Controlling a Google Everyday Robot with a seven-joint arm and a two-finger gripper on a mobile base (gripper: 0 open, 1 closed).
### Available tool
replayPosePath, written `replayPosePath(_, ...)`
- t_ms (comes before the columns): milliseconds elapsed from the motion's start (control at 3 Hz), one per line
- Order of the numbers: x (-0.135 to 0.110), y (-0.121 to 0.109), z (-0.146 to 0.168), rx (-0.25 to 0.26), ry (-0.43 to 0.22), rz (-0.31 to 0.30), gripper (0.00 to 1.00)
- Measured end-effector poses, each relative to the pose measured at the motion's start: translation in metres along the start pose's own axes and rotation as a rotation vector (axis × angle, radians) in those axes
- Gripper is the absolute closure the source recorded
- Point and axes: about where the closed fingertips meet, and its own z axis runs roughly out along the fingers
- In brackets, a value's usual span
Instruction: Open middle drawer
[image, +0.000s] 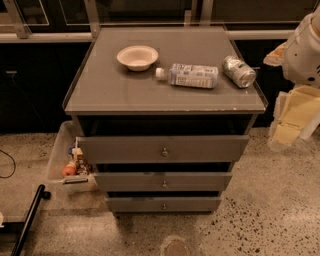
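Note:
A grey cabinet (165, 95) stands in the middle of the camera view with three drawers stacked in its front. The middle drawer (130, 181) has a small round knob (164, 184) at its centre. The top drawer (125, 149) is above it and the bottom drawer (135, 204) below it. Dark gaps show above each drawer front. My gripper (295, 117), with yellowish fingers under a white arm, hangs at the right edge of the view. It is to the right of the cabinet, above drawer height, and touches nothing.
On the cabinet top lie a white bowl (137, 56), a plastic bottle on its side (190, 75) and a can on its side (239, 71). A clear bin with small items (70, 160) sits left of the cabinet. A black bar (27, 220) lies at the bottom left on speckled floor.

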Motion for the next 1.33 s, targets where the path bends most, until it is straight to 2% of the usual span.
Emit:
replayPosePath(333,0.007,0.007,0.020,-0.016,-0.010,-0.018,0.00)
replayPosePath(667,0.007,0.007,0.020,-0.016,-0.010,-0.018,0.00)
replayPosePath(1000,0.018,0.022,0.056,-0.072,-0.038,0.010,0.00)
replayPosePath(1333,0.034,0.040,0.115,-0.132,-0.068,0.019,0.00)
